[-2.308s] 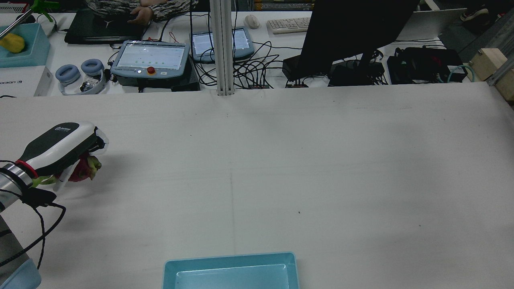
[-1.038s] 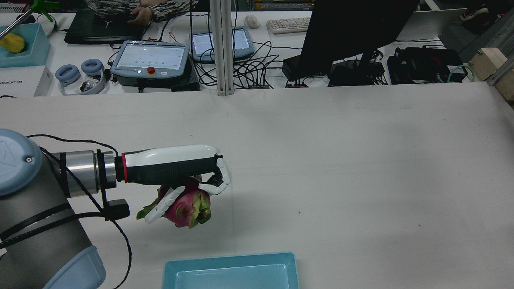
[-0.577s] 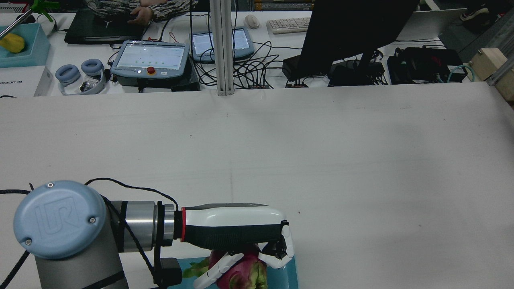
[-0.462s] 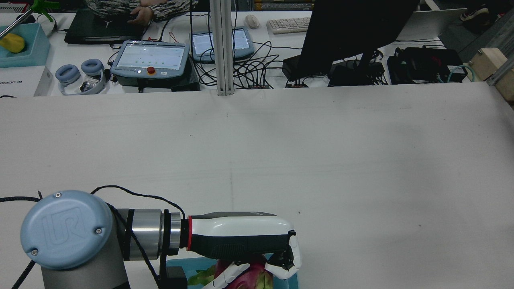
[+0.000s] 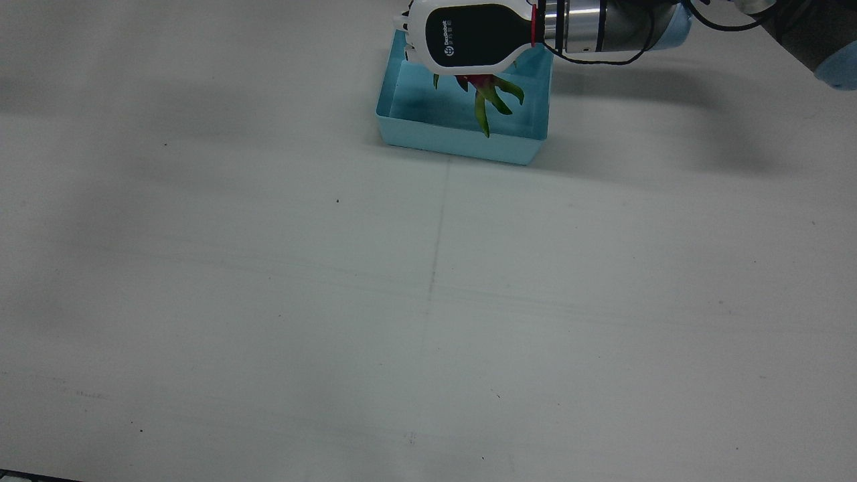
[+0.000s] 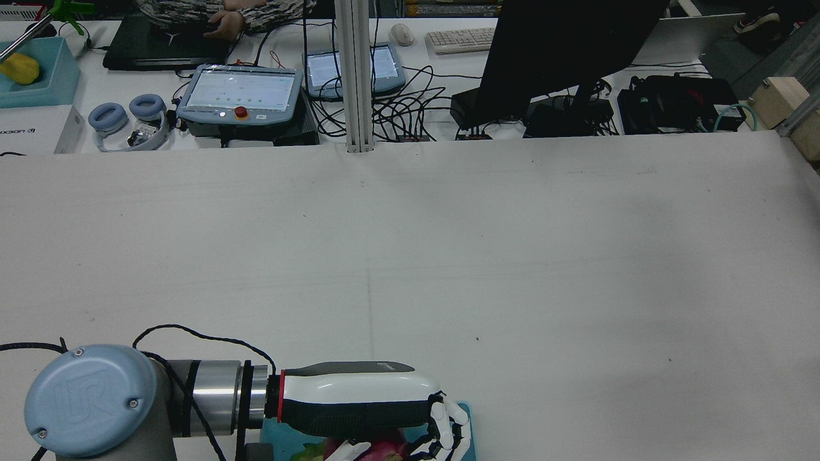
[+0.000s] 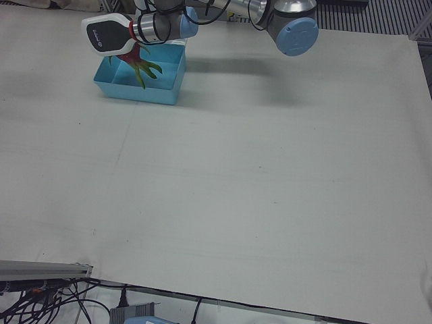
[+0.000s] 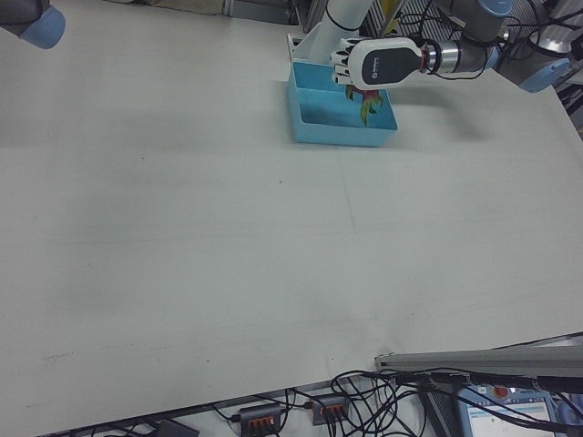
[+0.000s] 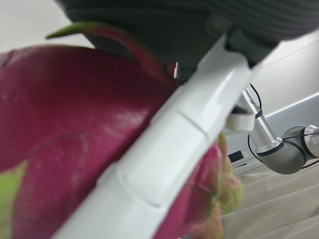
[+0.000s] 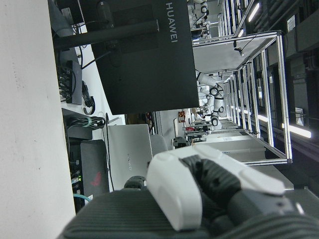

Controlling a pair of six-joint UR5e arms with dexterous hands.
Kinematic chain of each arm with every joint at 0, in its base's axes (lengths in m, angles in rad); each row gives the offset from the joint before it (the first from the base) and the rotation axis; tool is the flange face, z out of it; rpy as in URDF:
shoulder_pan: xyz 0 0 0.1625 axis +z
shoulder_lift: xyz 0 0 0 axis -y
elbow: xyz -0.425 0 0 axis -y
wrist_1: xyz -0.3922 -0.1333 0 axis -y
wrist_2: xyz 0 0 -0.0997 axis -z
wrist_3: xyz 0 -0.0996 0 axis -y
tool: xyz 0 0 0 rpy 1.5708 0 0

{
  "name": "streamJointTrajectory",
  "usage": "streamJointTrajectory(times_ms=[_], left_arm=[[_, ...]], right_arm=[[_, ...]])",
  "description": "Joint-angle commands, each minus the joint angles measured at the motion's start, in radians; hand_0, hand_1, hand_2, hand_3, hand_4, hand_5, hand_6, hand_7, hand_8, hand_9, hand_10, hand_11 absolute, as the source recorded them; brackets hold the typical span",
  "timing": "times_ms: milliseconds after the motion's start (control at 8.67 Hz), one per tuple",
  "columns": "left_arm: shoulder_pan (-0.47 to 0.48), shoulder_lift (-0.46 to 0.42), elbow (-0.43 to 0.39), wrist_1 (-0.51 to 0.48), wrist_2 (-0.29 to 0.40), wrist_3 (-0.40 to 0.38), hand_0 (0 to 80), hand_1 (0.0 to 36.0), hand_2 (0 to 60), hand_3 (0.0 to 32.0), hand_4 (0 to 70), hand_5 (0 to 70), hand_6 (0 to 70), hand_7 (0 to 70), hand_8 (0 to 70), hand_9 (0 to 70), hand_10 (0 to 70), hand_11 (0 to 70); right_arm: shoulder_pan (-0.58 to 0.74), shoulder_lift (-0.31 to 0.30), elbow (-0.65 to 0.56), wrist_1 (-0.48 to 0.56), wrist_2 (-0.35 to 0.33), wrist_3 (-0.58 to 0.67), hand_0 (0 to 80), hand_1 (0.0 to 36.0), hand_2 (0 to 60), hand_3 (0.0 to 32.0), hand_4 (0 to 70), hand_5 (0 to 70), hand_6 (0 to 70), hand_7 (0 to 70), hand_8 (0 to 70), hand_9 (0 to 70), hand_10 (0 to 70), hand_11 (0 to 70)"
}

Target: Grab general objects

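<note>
- The left hand (image 5: 469, 37) is closed around a dragon fruit (image 5: 483, 90), palm down; in the left hand view a white finger (image 9: 169, 149) lies across the red skin.
- The fruit hangs directly under the hand, over the inside of the blue tray (image 5: 462, 144). Whether it touches the tray floor cannot be told.
- Its green leaves (image 7: 144, 71) point down and to the front of the tray, so its long axis seems to run roughly along the hand.
- The coming move is judged to be a release: the tray is straight below, so opening the fingers should be enough.
- The right hand (image 10: 209, 184) holds nothing and is far from the tray; how wide its fingers stand cannot be told.
</note>
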Motion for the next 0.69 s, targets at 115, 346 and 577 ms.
streamJointTrajectory(times_ms=[115,346,577], left_arm=[[0.003,0.042,0.000,-0.087,-0.004,-0.001,80.0,36.0,60.0,1.0,0.0,0.0,0.0,9.9,0.0,0.5,0.0,0.0],[0.002,0.050,0.000,-0.101,-0.008,-0.001,80.0,36.0,60.0,1.8,0.0,0.0,0.0,13.1,0.0,1.2,0.0,0.0],[-0.035,0.128,0.010,-0.145,-0.030,-0.024,80.0,36.0,60.0,2.4,0.0,0.1,0.0,18.6,0.0,2.3,0.0,2.9]], right_arm=[[0.000,0.000,0.000,0.000,0.000,0.000,0.0,0.0,0.0,0.0,0.0,0.0,0.0,0.0,0.0,0.0,0.0,0.0],[0.000,0.000,0.001,0.000,0.000,0.000,0.0,0.0,0.0,0.0,0.0,0.0,0.0,0.0,0.0,0.0,0.0,0.0],[0.000,0.000,0.000,0.000,0.000,0.000,0.0,0.0,0.0,0.0,0.0,0.0,0.0,0.0,0.0,0.0,0.0,0.0]])
